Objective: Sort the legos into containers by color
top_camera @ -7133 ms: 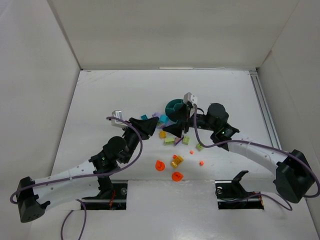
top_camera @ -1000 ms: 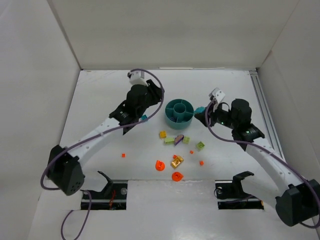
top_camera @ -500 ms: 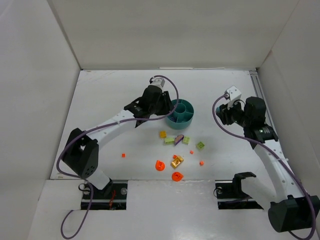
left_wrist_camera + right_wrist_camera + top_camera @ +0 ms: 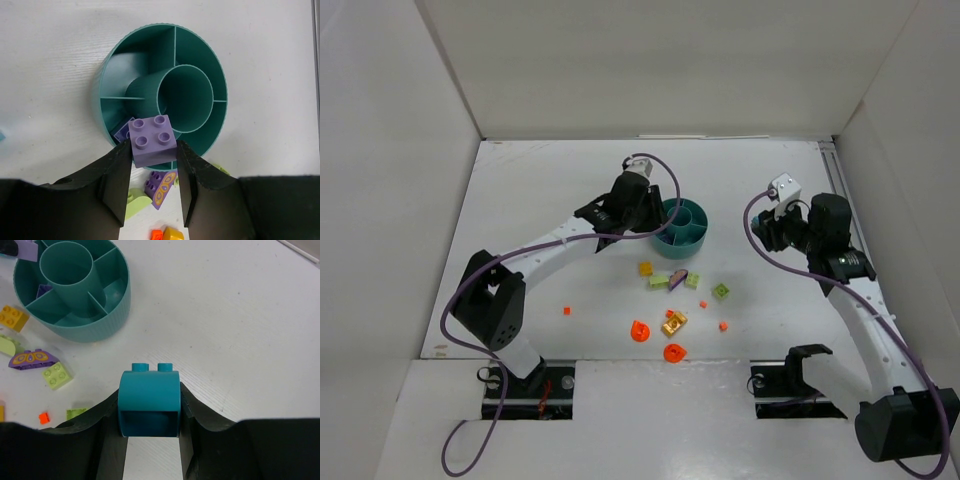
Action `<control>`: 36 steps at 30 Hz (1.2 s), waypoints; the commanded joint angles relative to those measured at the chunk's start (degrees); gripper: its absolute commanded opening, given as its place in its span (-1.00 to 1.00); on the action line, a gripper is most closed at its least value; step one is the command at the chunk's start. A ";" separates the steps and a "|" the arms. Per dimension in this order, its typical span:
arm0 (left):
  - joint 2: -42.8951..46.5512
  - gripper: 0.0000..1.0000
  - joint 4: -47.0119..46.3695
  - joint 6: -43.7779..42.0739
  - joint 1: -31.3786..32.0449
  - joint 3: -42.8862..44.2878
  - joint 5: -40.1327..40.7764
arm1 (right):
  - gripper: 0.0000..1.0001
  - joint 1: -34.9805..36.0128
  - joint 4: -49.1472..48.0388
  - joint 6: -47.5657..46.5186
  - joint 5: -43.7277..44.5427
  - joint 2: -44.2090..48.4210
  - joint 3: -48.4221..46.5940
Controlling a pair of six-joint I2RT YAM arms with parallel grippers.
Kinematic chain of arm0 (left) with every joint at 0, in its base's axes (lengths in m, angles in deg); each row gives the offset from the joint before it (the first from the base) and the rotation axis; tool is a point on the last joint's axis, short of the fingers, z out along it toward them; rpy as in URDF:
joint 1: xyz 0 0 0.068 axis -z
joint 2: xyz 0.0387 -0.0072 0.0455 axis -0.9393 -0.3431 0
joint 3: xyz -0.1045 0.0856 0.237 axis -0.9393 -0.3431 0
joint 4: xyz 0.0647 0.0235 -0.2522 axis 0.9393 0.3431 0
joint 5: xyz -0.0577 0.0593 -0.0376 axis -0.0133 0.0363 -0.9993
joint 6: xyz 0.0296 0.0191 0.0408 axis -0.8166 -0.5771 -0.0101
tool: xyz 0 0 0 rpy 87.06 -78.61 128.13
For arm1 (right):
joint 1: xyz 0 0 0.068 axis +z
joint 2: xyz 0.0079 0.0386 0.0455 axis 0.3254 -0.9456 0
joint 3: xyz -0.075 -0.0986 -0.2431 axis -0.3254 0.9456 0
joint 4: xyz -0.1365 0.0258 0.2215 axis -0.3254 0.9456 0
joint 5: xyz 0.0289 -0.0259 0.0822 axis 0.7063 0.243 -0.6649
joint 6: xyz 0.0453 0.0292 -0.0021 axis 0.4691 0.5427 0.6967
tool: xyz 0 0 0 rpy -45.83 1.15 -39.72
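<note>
Our left tool is clenched on a lilac four-stud brick, one finger pressed to each side. In the left wrist view the brick hangs over the near rim of the teal dish. It sits above the curved section nearest the tool, just beside the centre cup. A second purple piece already lies in that same section, partly hidden behind the held brick. The other sections that we can see hold nothing.

Our right tool grasps a turquoise brick with a rounded top and two studs, squeezed between both fingers. From above we see this tool well apart from the dish, to its right, over bare counter.

Most of the remaining pieces lie loose on the counter on the near side of the dish:
- A yellow brick, a lime green piece, a purple arched piece with a gold pattern and a small lime brick cluster close together.
- Another lime brick rests a little to their right.
- Nearer the arm bases sit a gold brick and two orange round pieces.
- Four orange dots are scattered around them, one off to the left.
</note>
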 commanded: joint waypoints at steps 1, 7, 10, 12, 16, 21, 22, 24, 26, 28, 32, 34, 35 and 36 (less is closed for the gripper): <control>0.80 -0.64 0.21 -0.71 0.16 1.13 1.15 | -1.00 -0.27 -1.63 -0.69 -0.17 1.27 -1.18; 0.80 -0.44 -0.31 -0.71 0.16 0.60 0.10 | -0.98 -0.27 -1.64 -0.69 -0.70 1.27 -1.18; 0.80 -0.27 -1.63 -1.24 0.16 0.07 -1.13 | -0.98 -0.27 -1.64 -1.22 -1.31 1.27 -0.65; 0.80 -0.16 -1.63 -1.24 0.16 0.07 -1.13 | -0.96 -0.27 -1.64 -1.22 -1.31 1.79 -0.65; 0.80 0.06 -1.63 -1.76 0.16 0.07 -1.13 | -0.96 -0.27 -1.11 -1.22 -1.31 2.41 -0.65; 2.11 0.21 -1.63 -1.77 0.16 0.07 -1.13 | -0.90 -0.27 -1.63 -1.22 -4.29 3.55 -0.04; 2.81 0.27 -1.63 -2.29 0.16 0.07 -1.13 | -0.88 -0.27 -2.51 -1.91 -6.04 3.03 0.57; 4.04 0.51 -1.63 -2.30 0.16 -0.64 -0.52 | -0.88 -0.27 -3.91 -2.54 -11.56 2.07 0.58; 6.59 1.00 -1.63 -2.30 0.16 -2.56 0.10 | -0.88 2.27 -6.29 -2.54 -12.47 0.31 1.10; 9.65 1.00 -1.63 -2.30 0.16 -3.80 2.29 | -0.88 6.56 -7.70 -2.01 -10.29 -1.10 1.10; 15.11 1.00 -1.63 -1.77 0.16 -7.92 5.54 | -0.88 14.31 -11.04 -0.08 -4.40 -6.72 -1.62; 17.05 1.00 -1.63 -1.15 -1.24 -10.47 6.15 | -0.85 16.86 -11.65 -0.07 -1.07 -9.01 -2.93; 18.71 1.00 -1.11 -0.54 -1.25 -11.35 6.16 | -0.85 18.87 -11.66 -0.07 0.08 -10.24 -3.72; 19.60 1.00 -1.11 -0.54 -1.95 -12.14 6.86 | -0.83 19.68 -11.66 -0.07 1.23 -12.68 -5.30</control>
